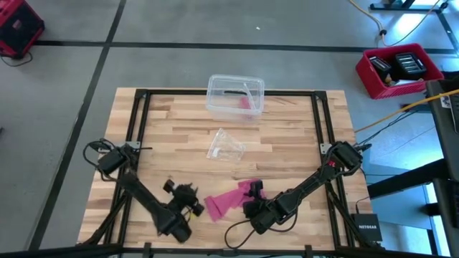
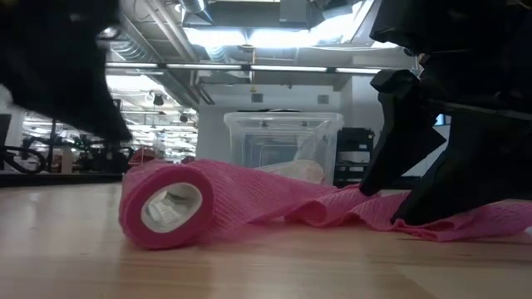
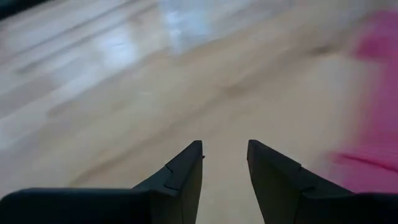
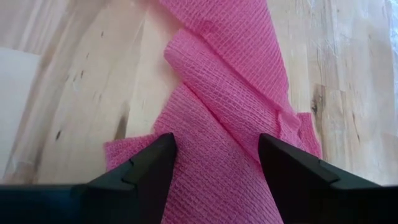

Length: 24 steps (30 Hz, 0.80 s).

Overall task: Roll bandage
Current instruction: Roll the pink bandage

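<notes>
Where part-rolled, pink bandage (image 2: 166,208) shows white core, rest crumpled; right end effector (image 4: 214,165) wide astride it.

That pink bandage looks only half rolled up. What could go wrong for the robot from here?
The bandage has its loose tail crumpled and folded under the open right gripper; it may roll up creased or crooked. The rolled end lies free on the table, with the open left gripper beside it, not holding it, so it might unwind or roll away.

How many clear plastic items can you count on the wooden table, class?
2. A clear plastic box stands at the table's far edge, centre. A small clear wrapper lies mid-table, between the box and the pink bandage. Others could be hidden behind the arms.
</notes>
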{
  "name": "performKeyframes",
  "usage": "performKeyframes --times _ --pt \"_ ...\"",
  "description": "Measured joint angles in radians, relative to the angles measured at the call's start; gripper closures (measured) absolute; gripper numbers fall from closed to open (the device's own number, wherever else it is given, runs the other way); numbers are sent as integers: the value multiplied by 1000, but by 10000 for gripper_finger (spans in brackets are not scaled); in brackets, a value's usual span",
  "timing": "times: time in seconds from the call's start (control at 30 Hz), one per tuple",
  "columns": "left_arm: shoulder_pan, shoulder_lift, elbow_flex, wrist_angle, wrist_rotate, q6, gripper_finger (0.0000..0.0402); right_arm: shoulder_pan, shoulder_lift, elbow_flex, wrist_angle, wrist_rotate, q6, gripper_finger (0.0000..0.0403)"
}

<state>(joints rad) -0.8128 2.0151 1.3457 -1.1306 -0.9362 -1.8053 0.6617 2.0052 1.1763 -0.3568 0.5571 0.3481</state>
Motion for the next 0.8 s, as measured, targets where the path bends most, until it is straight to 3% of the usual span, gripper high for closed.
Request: performKeyframes --times 0.1,0.27,0.37,0.53,0.63,0.8 --pt "-41 -8 88 121 -36 206 282 0 0 0 0 6 0 166" --pt "-56 13 118 663 -56 872 284 0 0 0 0 13 0 166" --pt "-42 44 117 834 -58 1124 295 -1 0 0 0 11 0 166" --pt "-29 75 117 854 -50 1234 321 -1 0 0 -6 -4 8 166" --pt "-30 82 116 845 7 1273 333 -1 0 1 -7 -6 8 166" --pt "-23 82 116 727 71 1228 344 -1 0 1 -7 -2 7 166"
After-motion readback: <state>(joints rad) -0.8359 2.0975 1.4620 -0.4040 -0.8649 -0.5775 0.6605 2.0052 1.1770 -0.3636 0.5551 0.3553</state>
